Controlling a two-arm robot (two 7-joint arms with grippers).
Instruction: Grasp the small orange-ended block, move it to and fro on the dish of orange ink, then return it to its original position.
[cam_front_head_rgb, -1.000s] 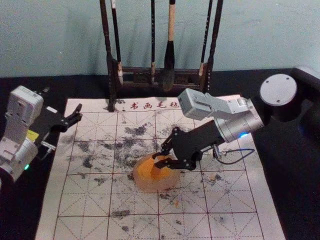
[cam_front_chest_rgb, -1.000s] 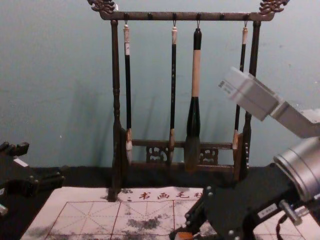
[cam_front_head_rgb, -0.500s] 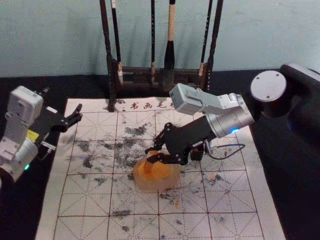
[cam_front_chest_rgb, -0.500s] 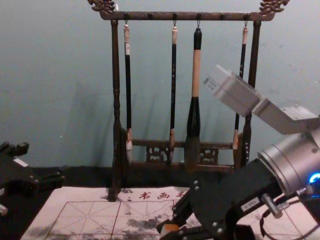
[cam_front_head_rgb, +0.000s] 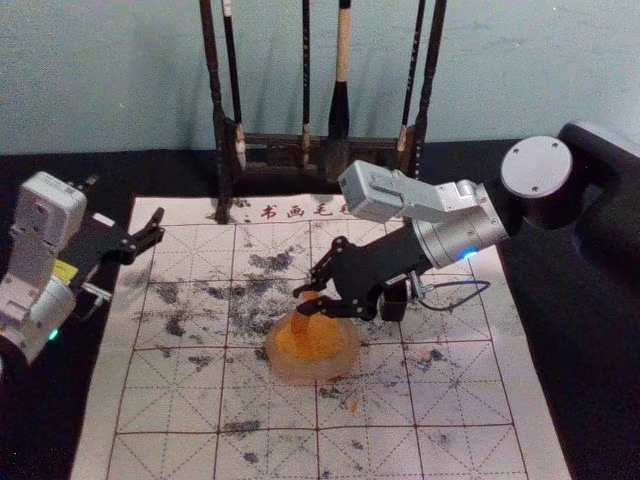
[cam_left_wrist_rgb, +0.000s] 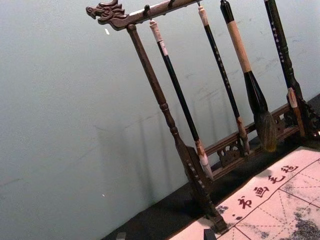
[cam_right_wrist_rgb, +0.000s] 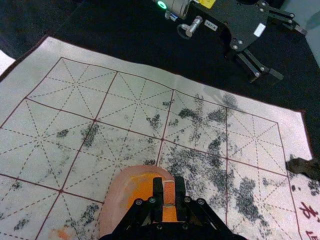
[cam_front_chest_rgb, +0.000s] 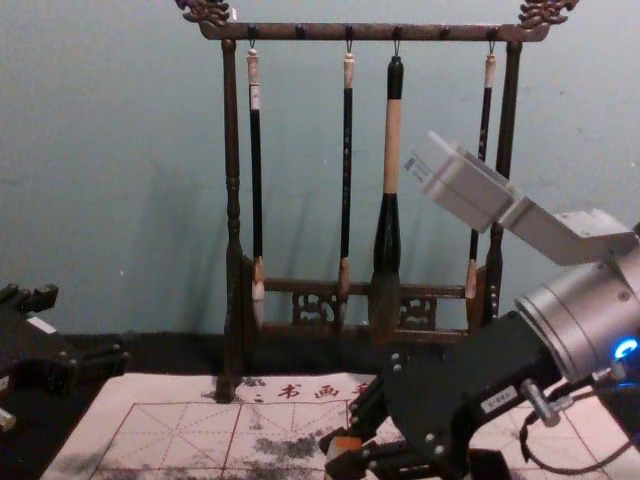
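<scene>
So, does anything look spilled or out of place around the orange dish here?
Somewhat: small orange spots mark the mat outside the dish, probably dripped ink. Dark blotches also stain the grid. The block looks normally held between the right gripper's fingers.

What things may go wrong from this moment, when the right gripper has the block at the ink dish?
The block is pinched by the right gripper, so pressing hard might tilt it. Ink could drip outside the dish; the mat already has orange spots. The arm might also bump the small black object near the gripper.
</scene>
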